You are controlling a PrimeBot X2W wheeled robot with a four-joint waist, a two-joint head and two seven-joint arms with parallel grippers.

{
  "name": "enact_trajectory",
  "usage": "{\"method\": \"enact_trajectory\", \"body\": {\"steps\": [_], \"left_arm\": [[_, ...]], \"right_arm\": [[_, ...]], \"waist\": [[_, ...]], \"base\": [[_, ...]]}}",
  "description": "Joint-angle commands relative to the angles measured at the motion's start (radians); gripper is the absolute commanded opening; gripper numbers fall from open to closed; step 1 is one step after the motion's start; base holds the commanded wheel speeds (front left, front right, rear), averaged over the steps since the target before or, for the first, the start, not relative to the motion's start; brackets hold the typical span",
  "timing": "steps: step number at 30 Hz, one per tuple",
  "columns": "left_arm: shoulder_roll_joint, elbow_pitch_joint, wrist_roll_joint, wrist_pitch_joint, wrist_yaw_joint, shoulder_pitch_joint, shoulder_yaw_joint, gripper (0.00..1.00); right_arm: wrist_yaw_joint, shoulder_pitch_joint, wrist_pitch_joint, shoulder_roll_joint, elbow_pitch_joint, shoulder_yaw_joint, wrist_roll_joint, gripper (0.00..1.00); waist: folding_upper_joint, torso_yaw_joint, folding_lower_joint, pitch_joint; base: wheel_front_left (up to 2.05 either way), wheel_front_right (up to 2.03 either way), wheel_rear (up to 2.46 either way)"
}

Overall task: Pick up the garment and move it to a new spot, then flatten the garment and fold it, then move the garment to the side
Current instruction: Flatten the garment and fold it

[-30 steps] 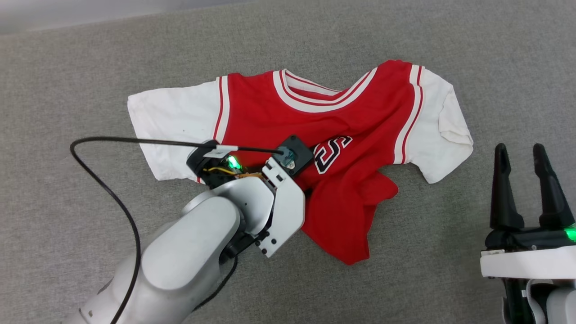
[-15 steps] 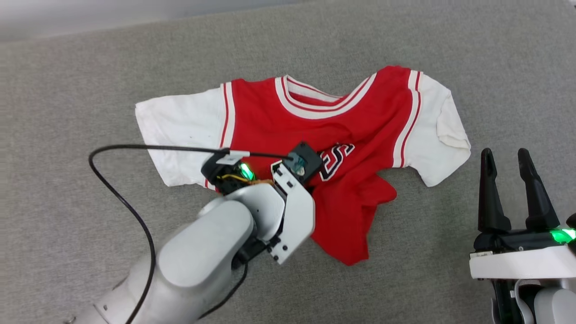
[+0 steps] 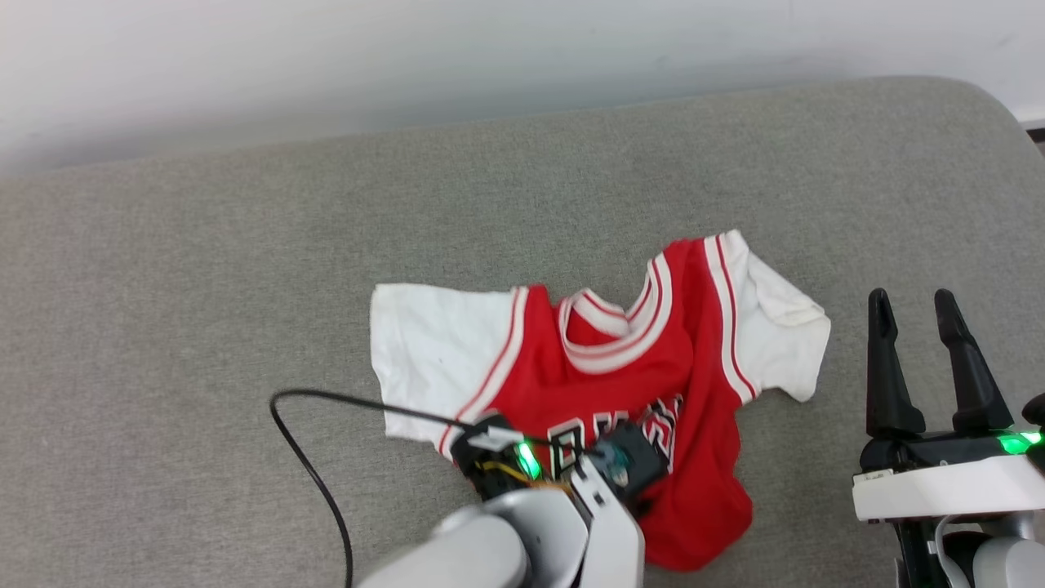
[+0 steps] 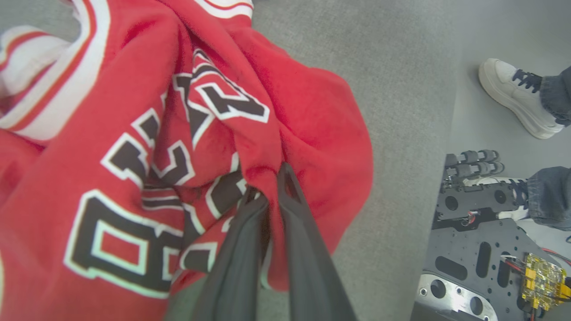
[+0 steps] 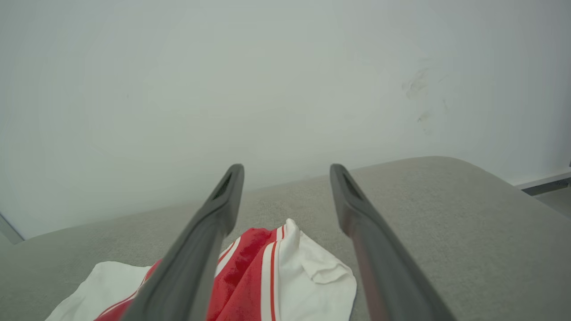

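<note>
1. The garment point(image 3: 620, 359), bunched on the cushion point(image 3: 204, 286), is clamped at the chest by the left gripper point(image 4: 272, 183); the right gripper point(image 3: 910, 298) is held spread, empty.
2. Pick-up is judged in hand; a lift toward another spot on the cushion is called for.

The garment point(image 3: 620, 367), a red jersey with white short sleeves, red-white striped trim and black white-outlined lettering, is seen crumpled on the grey cushion point(image 3: 204, 286), collar away from the robot. Its chest is bunched into folds, 1 of them clamped by the left gripper point(image 4: 272, 183).
</note>
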Motion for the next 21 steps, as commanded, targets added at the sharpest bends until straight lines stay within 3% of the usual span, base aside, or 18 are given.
{"method": "enact_trajectory", "body": {"steps": [1, 11, 12, 13, 21], "left_arm": [[-0.008, -0.005, -0.001, -0.003, 0.006, 0.026, -0.012, 0.00], [-0.044, 0.034, 0.016, -0.052, 0.015, 0.092, -0.069, 0.00], [-0.046, 0.039, 0.020, -0.066, 0.018, 0.091, -0.068, 0.94], [-0.049, 0.044, 0.019, -0.081, 0.021, 0.092, -0.062, 1.00], [-0.041, 0.014, 0.021, -0.246, 0.082, 0.080, 0.033, 1.00]], "right_arm": [[0.000, 0.011, 0.005, 0.003, -0.006, 0.005, -0.003, 1.00], [0.000, 0.016, 0.031, -0.004, -0.027, 0.013, -0.002, 1.00], [0.000, 0.016, 0.032, -0.004, -0.026, 0.013, -0.002, 1.00], [0.000, 0.018, 0.033, -0.004, -0.023, 0.013, -0.002, 1.00], [0.000, 0.026, 0.043, -0.008, -0.006, 0.011, 0.005, 1.00]], "waist": [[-0.0001, 0.007, 0.0001, -0.015], [-0.0001, 0.010, 0.0001, -0.024], [-0.0001, 0.011, 0.0001, -0.025], [-0.0001, 0.015, 0.0001, -0.029], [-0.0001, 0.051, 0.0001, -0.074]], "base": [[0.00, 0.00, 0.00], [0.00, 0.00, 0.00], [0.00, 0.00, 0.00], [0.00, 0.00, 0.00], [0.00, 0.00, 0.00]]}}
